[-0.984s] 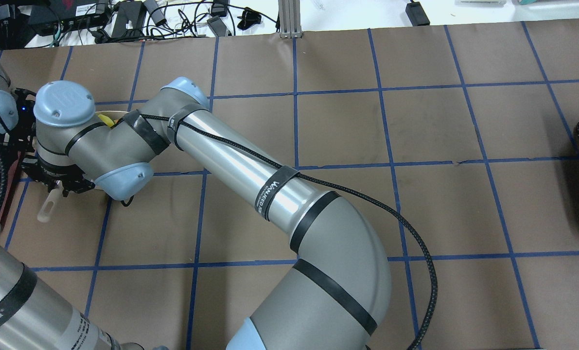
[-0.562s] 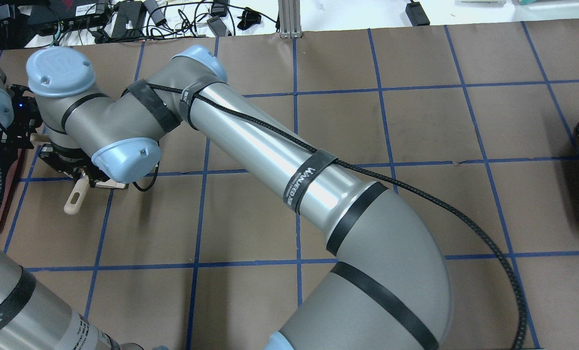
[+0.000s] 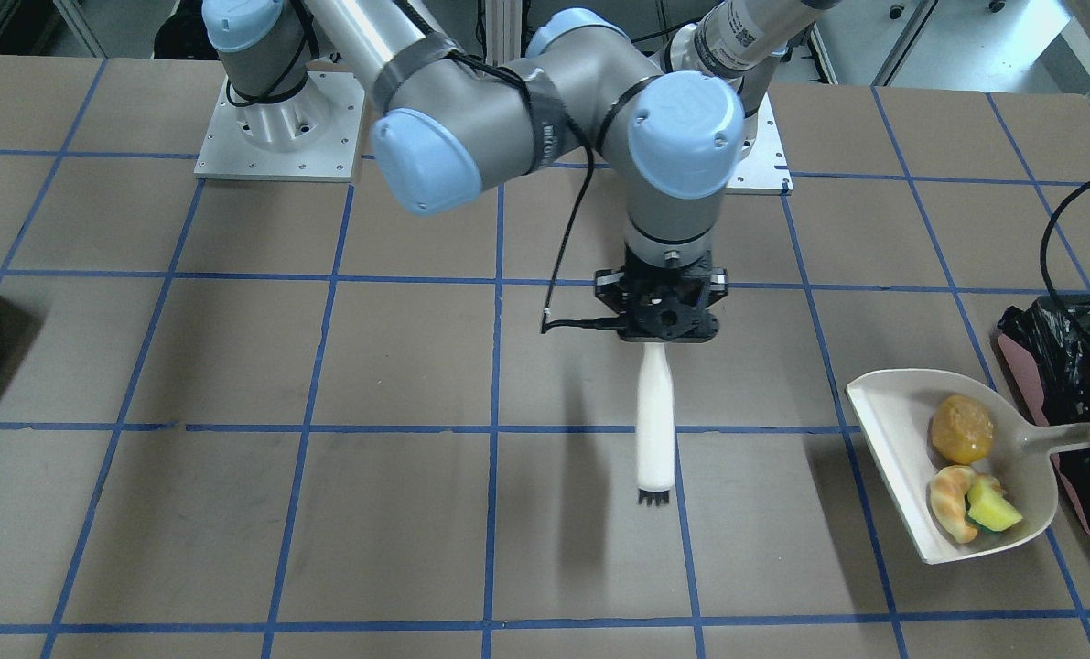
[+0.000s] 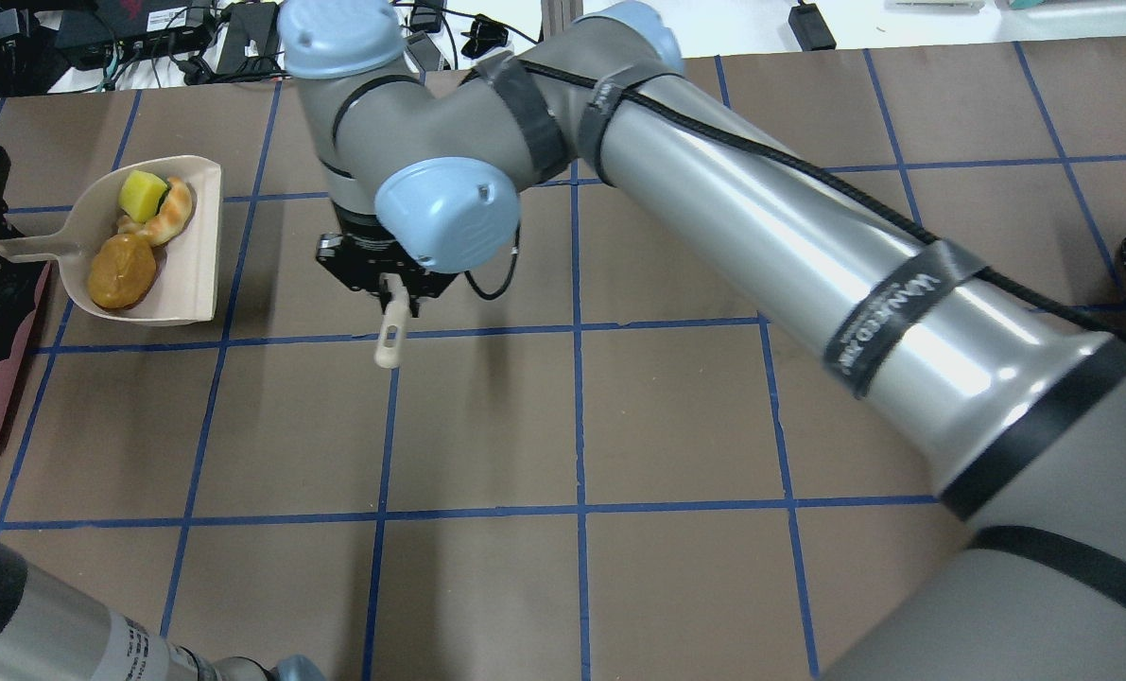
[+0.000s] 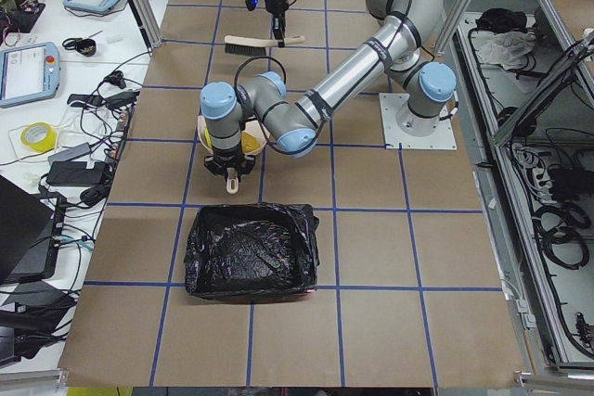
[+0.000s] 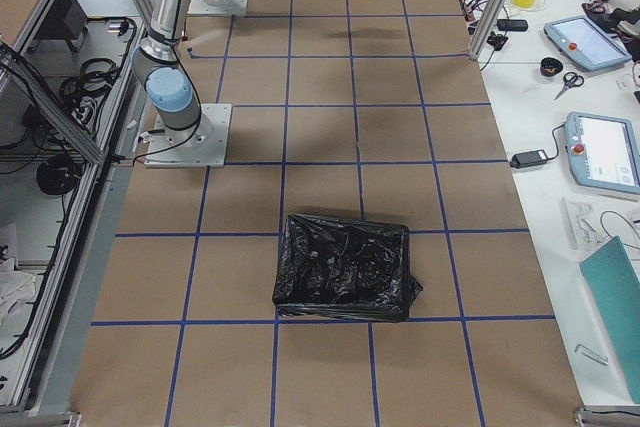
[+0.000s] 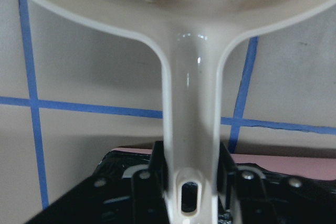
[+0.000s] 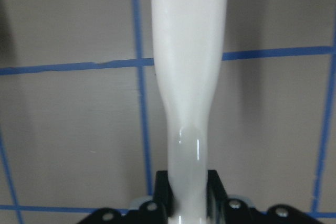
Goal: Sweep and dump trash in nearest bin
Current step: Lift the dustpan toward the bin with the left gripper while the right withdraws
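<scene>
Sweeping is judged done: yellow-and-tan trash (image 3: pixel 962 428) lies in the cream dustpan (image 3: pixel 892 430) held by the left end effector (image 7: pixel 190 174) beside the black-lined pink bin (image 3: pixel 1052 334), awaiting tipping; the white brush (image 3: pixel 654 421) is clenched by the right end effector (image 3: pixel 662 316).

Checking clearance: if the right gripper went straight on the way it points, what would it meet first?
Probably the bare table: the right gripper points straight down, shut on the brush it holds level.
</scene>
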Controlling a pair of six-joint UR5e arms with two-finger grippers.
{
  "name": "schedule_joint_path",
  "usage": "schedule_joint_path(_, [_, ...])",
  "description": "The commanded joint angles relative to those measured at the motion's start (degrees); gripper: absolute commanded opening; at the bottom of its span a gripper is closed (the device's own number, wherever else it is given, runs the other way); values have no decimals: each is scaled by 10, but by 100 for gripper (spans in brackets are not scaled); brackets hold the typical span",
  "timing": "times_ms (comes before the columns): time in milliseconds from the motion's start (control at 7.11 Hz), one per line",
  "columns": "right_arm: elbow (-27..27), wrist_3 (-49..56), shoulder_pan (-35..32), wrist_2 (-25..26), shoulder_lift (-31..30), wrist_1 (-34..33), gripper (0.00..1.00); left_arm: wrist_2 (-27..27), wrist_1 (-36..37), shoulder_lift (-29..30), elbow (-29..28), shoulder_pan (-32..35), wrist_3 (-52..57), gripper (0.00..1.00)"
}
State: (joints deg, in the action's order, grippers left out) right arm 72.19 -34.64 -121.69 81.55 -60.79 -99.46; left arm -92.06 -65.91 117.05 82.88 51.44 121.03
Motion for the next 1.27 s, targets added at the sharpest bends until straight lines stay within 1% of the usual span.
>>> schedule_joint_path(0, [160,79,71,43,-104,2,0,14,-88,-14,-66,-60,-11,0])
schedule_joint_path(141, [221,83,79,48,-129,-14,0,11,-113,-11,-110,-90,-12,0])
schedule_joint_path(281, [277,77,79,55,-140,-58,0,-5,-141,1,-160,-121,-11,0])
schedule_joint_path(422, [323,68,71,62,-150,-104,0,-12,-145,15,-191,-154,2,0])
schedule_joint_path(562, [347,51,50,82,-151,-123,0,-12,-138,28,-210,-178,3,0])
schedule_joint_path(703, [346,46,14,88,-151,-125,0,-49,-132,54,-240,-192,10,0])
schedule_joint_path(844, [349,28,-1,89,-153,-124,0,-72,-116,81,-277,-193,19,0])
schedule_joint_path(984, [353,23,-13,93,-152,-123,0,-73,-67,104,-294,-194,32,0])
schedule_joint_path(1125, [354,30,-21,118,-152,-123,0,-73,2,124,-294,-194,41,0])
